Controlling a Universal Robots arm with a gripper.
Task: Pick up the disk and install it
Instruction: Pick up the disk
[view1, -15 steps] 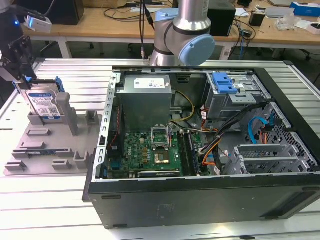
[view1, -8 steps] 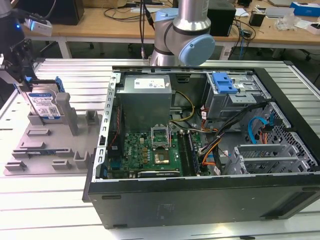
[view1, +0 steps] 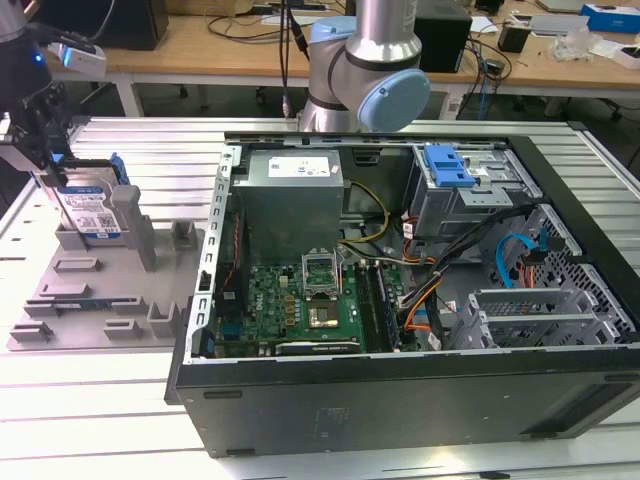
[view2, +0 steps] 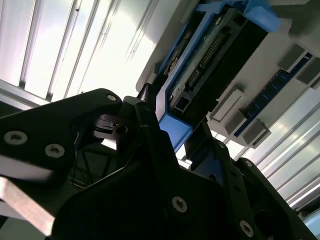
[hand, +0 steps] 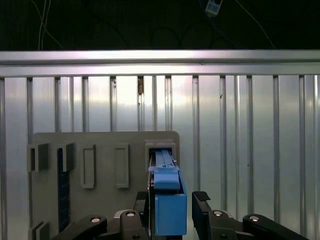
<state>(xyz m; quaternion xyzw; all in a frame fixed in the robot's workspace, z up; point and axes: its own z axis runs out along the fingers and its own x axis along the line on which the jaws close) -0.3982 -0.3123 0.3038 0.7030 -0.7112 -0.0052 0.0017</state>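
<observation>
Disk (view1: 90, 212): on edge in holder slot, claw astride

Flat silver metal slab framed by bright blue plastic rails. White-and-blue label with barcodes on the broad face, wording not made out. Stood upright on edge in a slot of the holder (view1: 110, 300), at the exterior view's left, well apart from the computer case (view1: 400, 390).

Claw (hand: 170, 215): black, matt, bolted plates. Fingers apart, one on each side of the top blue rail, with a narrow gap on one side in the first wrist view. Not clamped.

Holder: flat matt grey plastic plate with raised rectangular pockets and posts. Laid on the ribbed aluminium table (view1: 150, 150).

Computer case: black sheet steel, side panel off. Inside, a green circuit board (view1: 300, 300), a grey metal power supply box (view1: 295, 185) with a white sticker, a blue plastic drive bay (view1: 447, 165) and loose bundled cables.
</observation>
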